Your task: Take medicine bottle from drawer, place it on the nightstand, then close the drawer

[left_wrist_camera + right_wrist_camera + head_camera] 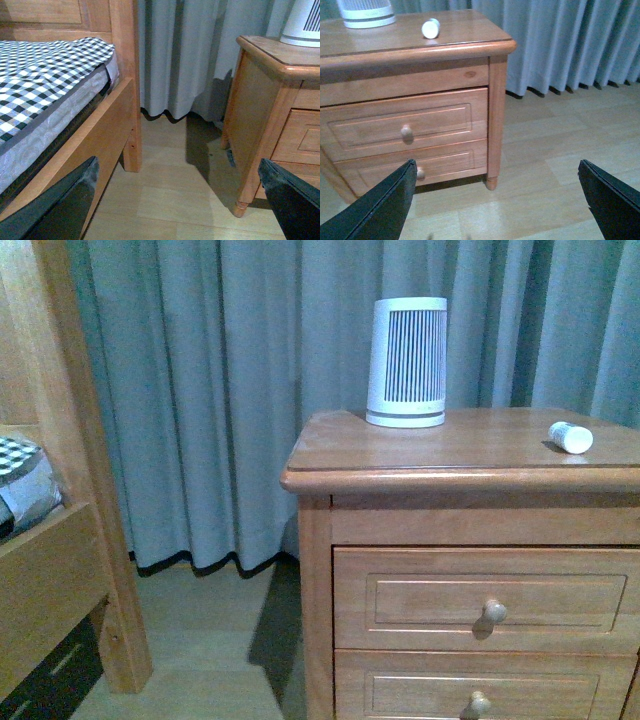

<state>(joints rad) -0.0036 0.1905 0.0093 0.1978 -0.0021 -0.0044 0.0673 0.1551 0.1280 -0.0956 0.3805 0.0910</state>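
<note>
Medicine bottle (571, 437) lies on its side on the nightstand (440, 455), drawer (490, 600) flush shut — task looks done, so my left gripper (180, 200) and right gripper (497, 200) hang spread, empty.

Open wooden floor (560, 150) right of the orange-brown wooden nightstand (497, 100), and between it and the wooden bed frame (125, 85) — bare boards up to the grey curtain (220, 390). On the surface, only two obstacles: a white tapered device with grey slats (407, 362) and a small white medicine bottle lying on its side (571, 437) — well apart, bare wood between. Closed upper drawer (485, 600), round knob (494, 612) unobstructed.
</note>
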